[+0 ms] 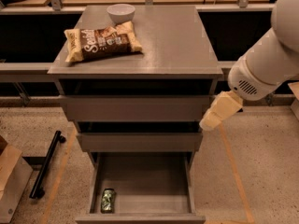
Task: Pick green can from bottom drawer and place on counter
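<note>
The green can point(108, 200) lies on its side in the front left corner of the open bottom drawer point(145, 183). The counter point(173, 41) tops the cabinet above it. My arm comes in from the upper right. My gripper point(212, 117) is a cream-coloured piece at the cabinet's right side, level with the top drawer, well above and to the right of the can. It holds nothing that I can see.
A brown-and-cream snack bag point(100, 41) and a white bowl point(120, 12) sit on the counter's left and back. Two upper drawers point(135, 108) are closed. A black bar point(46, 164) and a cardboard box point(11, 181) lie on the floor at left.
</note>
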Motion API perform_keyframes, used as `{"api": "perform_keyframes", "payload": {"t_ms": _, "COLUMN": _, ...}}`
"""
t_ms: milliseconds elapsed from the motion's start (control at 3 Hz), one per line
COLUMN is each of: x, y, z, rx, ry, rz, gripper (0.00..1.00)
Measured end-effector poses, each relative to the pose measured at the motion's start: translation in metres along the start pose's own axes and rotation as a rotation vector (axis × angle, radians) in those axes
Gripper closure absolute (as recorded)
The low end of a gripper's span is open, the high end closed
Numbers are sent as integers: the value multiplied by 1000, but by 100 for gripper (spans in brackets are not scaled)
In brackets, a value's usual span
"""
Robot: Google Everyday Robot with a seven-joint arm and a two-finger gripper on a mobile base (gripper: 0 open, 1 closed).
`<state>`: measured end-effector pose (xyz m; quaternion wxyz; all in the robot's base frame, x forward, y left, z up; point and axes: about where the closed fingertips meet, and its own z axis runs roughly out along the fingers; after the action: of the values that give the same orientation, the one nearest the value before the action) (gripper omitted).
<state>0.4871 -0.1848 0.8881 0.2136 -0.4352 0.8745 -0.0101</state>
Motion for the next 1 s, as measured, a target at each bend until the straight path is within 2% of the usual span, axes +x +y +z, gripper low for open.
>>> {"api": "perform_keyframes", "payload": {"t_ms": 333, "x": -12, "y": 13, "z": 57, "rx": -52, "ry": 23, "rz": 125, "gripper": 0}}
{"api": "perform_keyframes", "payload": {"t_ms": 667, "x": -12, "y": 13, "z": 59, "rx": -54, "ry": 27, "rz": 216, "gripper": 0}}
{"api": "perform_keyframes", "payload": {"t_ms": 1000, "x": -12, "y": 13, "z": 59, "rx": -54, "ry": 27, "rz": 216, "gripper": 0}}
